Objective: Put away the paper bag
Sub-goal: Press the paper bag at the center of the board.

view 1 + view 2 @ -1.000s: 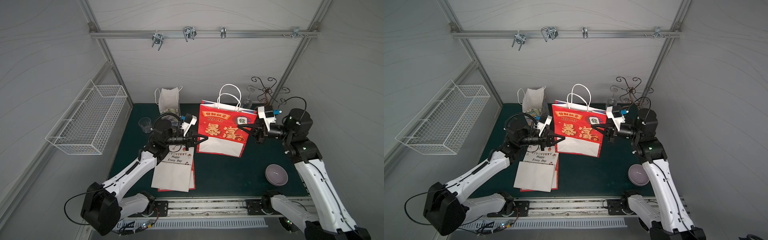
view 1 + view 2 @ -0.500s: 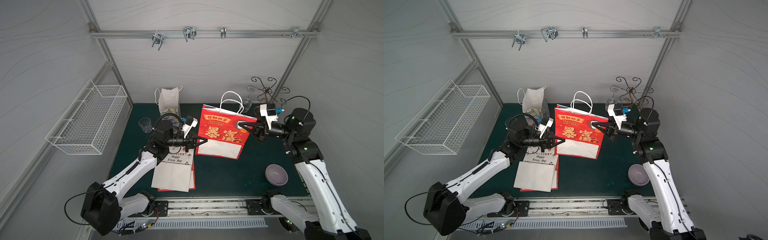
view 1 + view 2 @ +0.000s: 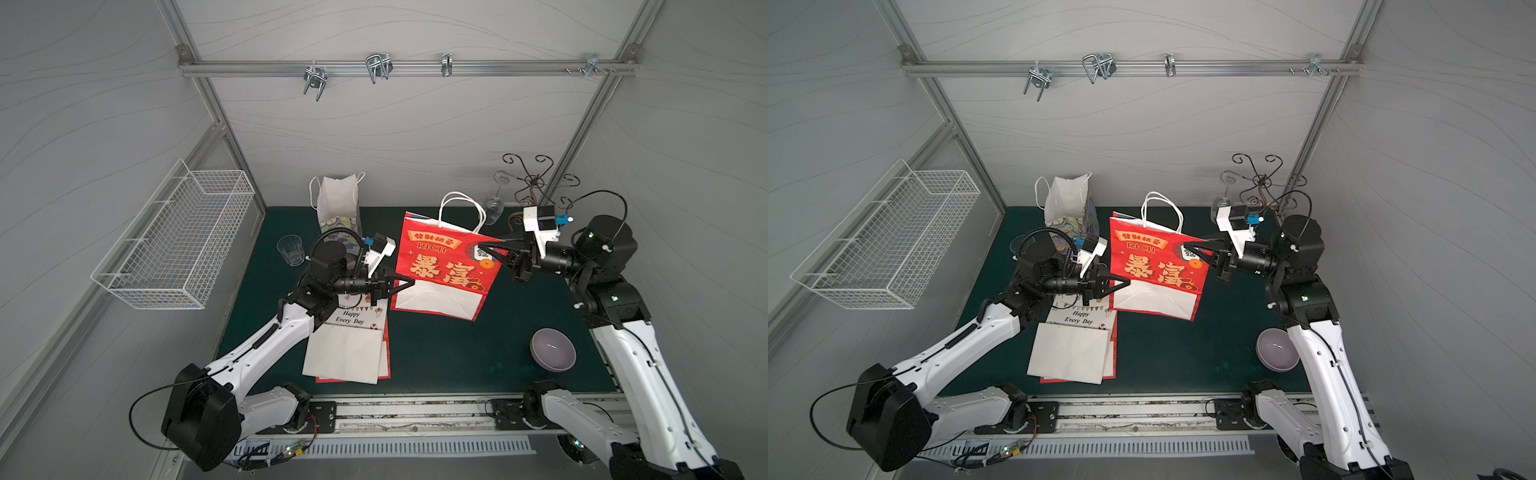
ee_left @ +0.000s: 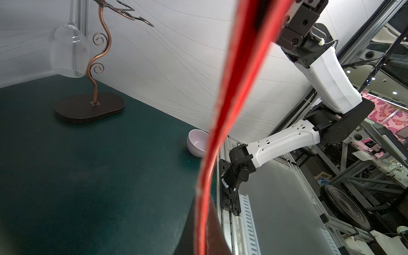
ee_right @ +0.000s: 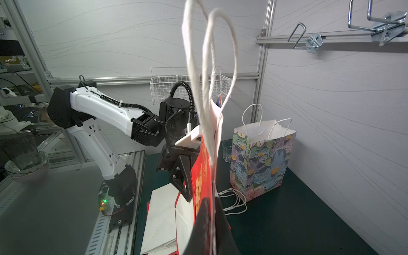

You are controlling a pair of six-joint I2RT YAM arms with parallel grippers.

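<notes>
Right at the front edge, a stack of folded white and red paper bags [image 3: 343, 353] lay flat on the dark green table mat [image 3: 440, 361], a round lilac bowl [image 3: 552, 354] well apart toward my right arm. Beyond them I held the flattened red paper bag with gold lettering [image 3: 446, 266] over the middle of the mat, white handles up, my left gripper [image 3: 409, 283] pinched tight on its lower left edge and my right gripper [image 3: 484, 248] likewise on its upper right edge. Farthest back stood a clear tumbler [image 3: 291, 249], an open floral paper bag [image 3: 337, 208] and a curly copper wire stand [image 3: 534, 183].
</notes>
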